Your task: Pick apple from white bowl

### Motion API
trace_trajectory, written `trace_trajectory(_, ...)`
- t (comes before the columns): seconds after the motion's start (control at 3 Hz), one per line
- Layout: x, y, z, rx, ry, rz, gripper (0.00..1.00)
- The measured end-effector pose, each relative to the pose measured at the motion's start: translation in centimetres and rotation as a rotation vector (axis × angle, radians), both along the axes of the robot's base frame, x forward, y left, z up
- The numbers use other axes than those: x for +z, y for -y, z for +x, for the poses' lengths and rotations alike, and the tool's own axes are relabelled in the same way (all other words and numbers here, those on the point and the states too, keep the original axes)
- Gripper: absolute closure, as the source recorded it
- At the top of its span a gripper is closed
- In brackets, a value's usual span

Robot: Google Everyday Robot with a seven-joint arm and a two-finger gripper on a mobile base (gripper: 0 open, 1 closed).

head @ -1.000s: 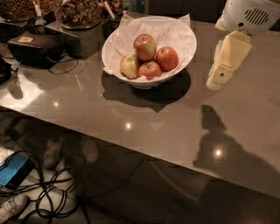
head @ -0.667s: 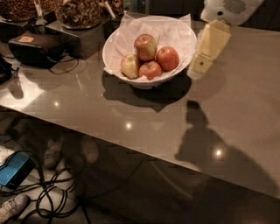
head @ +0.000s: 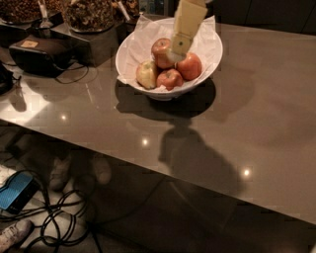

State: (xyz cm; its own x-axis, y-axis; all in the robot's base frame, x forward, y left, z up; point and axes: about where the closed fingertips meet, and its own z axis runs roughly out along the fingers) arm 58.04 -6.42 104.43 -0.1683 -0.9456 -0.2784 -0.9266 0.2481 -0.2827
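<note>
The white bowl (head: pixel 210 59), lined with crumpled white paper, stands on the grey table and holds several apples. The red apple with a yellow-green patch (head: pixel 160 51) lies at the back of the pile. A pale yellow-green apple (head: pixel 146 74) lies at the left, an evenly red one (head: pixel 191 67) at the right, and another red one (head: pixel 169 79) in front. My cream-coloured gripper (head: pixel 176 55) reaches down from the top edge over the bowl. Its tip appears just right of the patched apple, between it and the evenly red apple.
Dark trays of nuts (head: pixel 89 12) stand at the back left, next to a black box (head: pixel 42 54) with a cable. The table's front edge (head: pixel 148 165) runs diagonally. Cables and a blue device (head: pixel 17 190) lie on the floor below.
My gripper has moved left from beside the bowl's right rim to over the bowl. The camera view has not changed.
</note>
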Motion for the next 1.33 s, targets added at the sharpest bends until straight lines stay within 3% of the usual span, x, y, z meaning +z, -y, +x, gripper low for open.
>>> trace_trajectory(0.33,0.5,-1.1,0.7,0.01,0.032,0.021,0.0)
trace_trajectory(0.67,-0.6,-1.8,3.0,-0.036,-0.008,0.09,0.0)
trace_trajectory(1.0,-2.2,-3.1,7.7,-0.117,-0.04,0.167,0.0)
trace_trajectory(1.33,-2.2,-3.1,7.7,-0.117,-0.039,0.168,0.0)
